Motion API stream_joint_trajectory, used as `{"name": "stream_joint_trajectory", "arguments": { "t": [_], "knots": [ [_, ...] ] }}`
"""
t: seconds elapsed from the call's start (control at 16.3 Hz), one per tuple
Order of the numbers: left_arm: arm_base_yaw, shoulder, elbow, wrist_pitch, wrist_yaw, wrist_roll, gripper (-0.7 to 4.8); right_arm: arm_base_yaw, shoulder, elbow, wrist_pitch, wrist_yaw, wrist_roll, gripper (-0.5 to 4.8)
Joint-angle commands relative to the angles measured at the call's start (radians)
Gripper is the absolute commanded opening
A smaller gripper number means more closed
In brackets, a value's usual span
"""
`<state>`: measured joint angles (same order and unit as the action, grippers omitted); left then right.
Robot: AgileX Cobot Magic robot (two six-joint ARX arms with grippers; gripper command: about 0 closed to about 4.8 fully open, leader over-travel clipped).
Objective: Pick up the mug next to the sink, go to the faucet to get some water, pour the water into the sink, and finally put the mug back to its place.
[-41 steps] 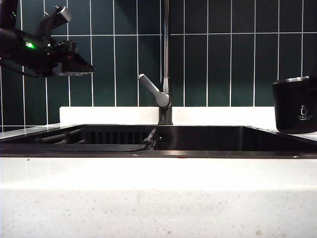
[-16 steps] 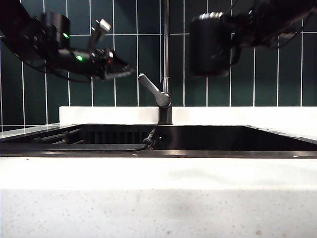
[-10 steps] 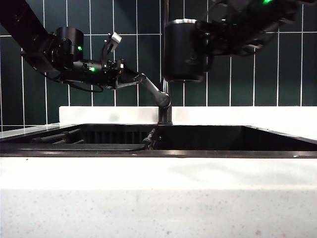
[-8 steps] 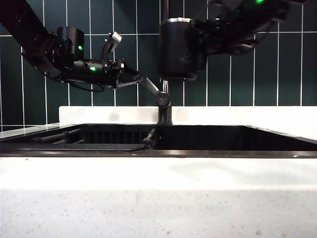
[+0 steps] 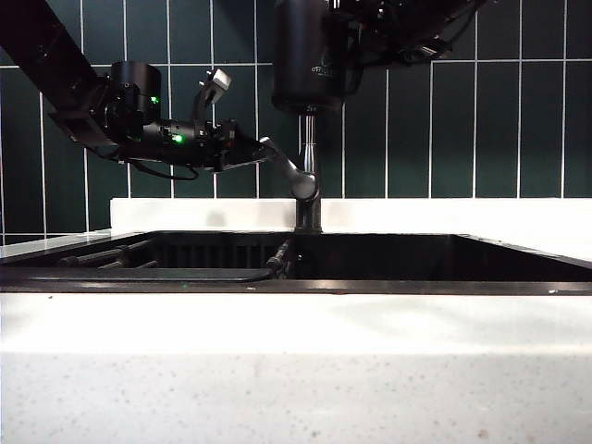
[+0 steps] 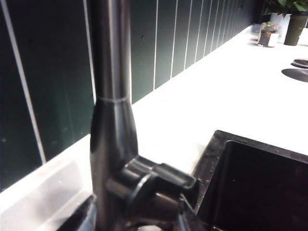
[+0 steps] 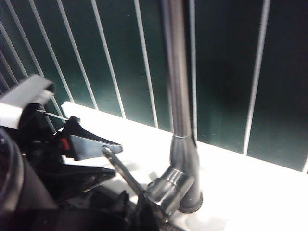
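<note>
Exterior view: your right gripper (image 5: 356, 42) clamps the mug (image 5: 310, 55) high beside the faucet (image 5: 308, 171); your left gripper (image 5: 254, 151), jaws wide, straddles the lever (image 5: 285, 168). Fetching water: close and lift it next.

There is one mug (image 5: 310, 55), one faucet (image 5: 309, 176) with one handle (image 5: 282, 166), one sink (image 5: 370, 254), one white table (image 5: 296, 370), and two robot tools, left tool (image 5: 252, 151) and right tool (image 5: 356, 42).

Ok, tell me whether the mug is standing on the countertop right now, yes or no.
No: in the exterior view the mug hangs high above the sink, held up by the right gripper beside the faucet pipe.
</note>
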<state>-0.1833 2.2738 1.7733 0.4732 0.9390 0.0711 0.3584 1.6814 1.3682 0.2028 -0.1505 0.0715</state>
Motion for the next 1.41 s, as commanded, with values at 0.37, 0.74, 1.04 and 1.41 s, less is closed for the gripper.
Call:
{"name": "stream_joint_trajectory", "arguments": {
  "t": [0.37,0.74,1.04,1.41],
  "knots": [
    [-0.015,-0.008,0.007,0.118,0.195,-0.122,2.1,0.001,-0.011,0.008,-0.007,-0.025,0.007,-0.01],
    [-0.014,-0.008,0.007,0.11,0.277,-0.179,2.09,0.001,-0.011,0.008,-0.05,-0.035,-0.021,-0.01],
    [-0.013,-0.008,0.007,0.079,0.323,-0.184,2.09,0.001,-0.011,0.008,-0.05,-0.035,-0.025,-0.01],
    [-0.011,-0.008,0.007,0.066,0.287,-0.171,2.1,0.001,-0.011,0.007,-0.052,-0.035,-0.041,-0.01]
  ]
}}
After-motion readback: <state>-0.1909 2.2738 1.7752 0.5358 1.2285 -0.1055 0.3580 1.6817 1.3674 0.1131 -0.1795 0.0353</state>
